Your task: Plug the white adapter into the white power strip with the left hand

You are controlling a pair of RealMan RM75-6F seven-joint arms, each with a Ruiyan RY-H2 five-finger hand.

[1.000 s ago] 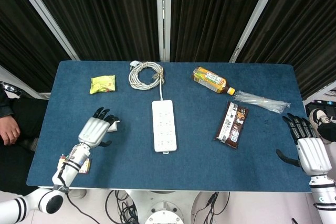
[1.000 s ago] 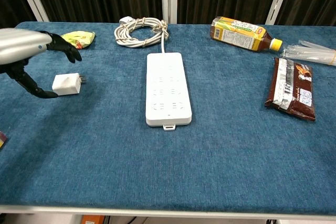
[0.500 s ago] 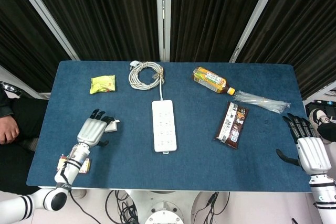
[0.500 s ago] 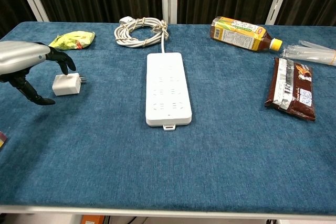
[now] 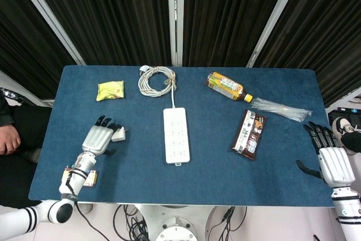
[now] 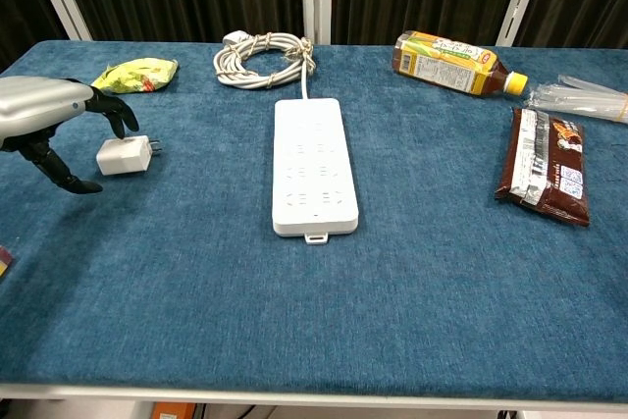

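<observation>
The desk [image 6: 196, 321] is covered in matt blue cloth with a soft, napped look, and on it the white power strip [image 6: 313, 164] and white adapter [image 6: 123, 156] are smooth, plain plastic. The left robot hand [image 6: 44, 115] has a brushed silver metal back with black fingers [image 6: 116, 110]. The chocolate wrapper [image 6: 547, 164], yellow packet [image 6: 137, 74] and bottle [image 6: 446, 62] shine glossy.

I can't read any text; print on the bottle [image 6: 447, 63] and the snack wrapper [image 6: 546, 164] is probably too small.
</observation>
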